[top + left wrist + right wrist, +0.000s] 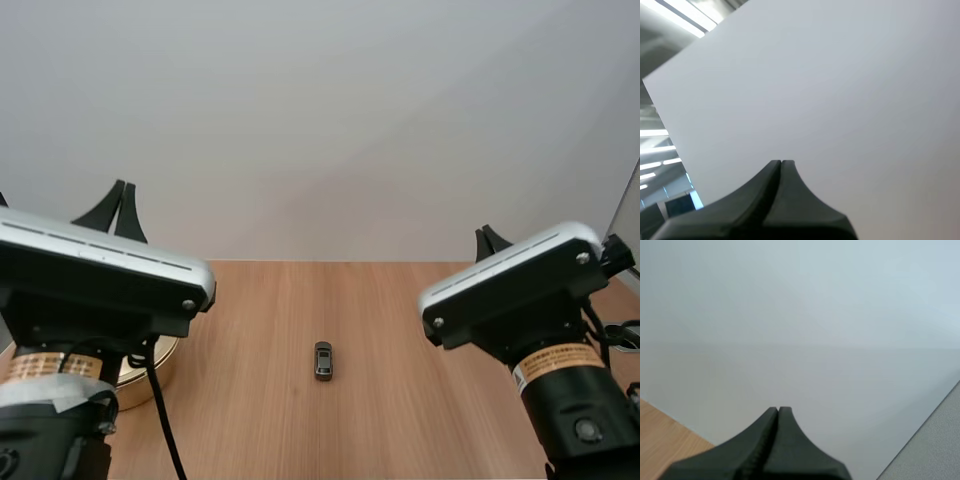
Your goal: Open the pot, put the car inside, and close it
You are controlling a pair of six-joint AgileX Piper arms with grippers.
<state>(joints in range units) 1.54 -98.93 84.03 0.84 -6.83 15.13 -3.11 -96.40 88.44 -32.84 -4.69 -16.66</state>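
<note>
- Small dark toy car (323,361), lengthwise front to back, near the middle of the table (420,420).
- Gold-coloured pot (152,377) (mostly hidden) at the table's left edge.

Pretty muted colours overall. The table (400,330) is a warm light-brown wood with a fine grain pattern. The car (323,360) is dark grey, nearly black, with paler grey windows. What I can see of the pot (165,362) is shiny gold, kinda brassy. The left gripper (118,212) and right gripper (490,242) are both plain matte black, no markings. The right arm (580,410) is black too, with a tan-orange label band carrying dark print. The wall (320,120) behind is flat off-white, no pattern.
</note>
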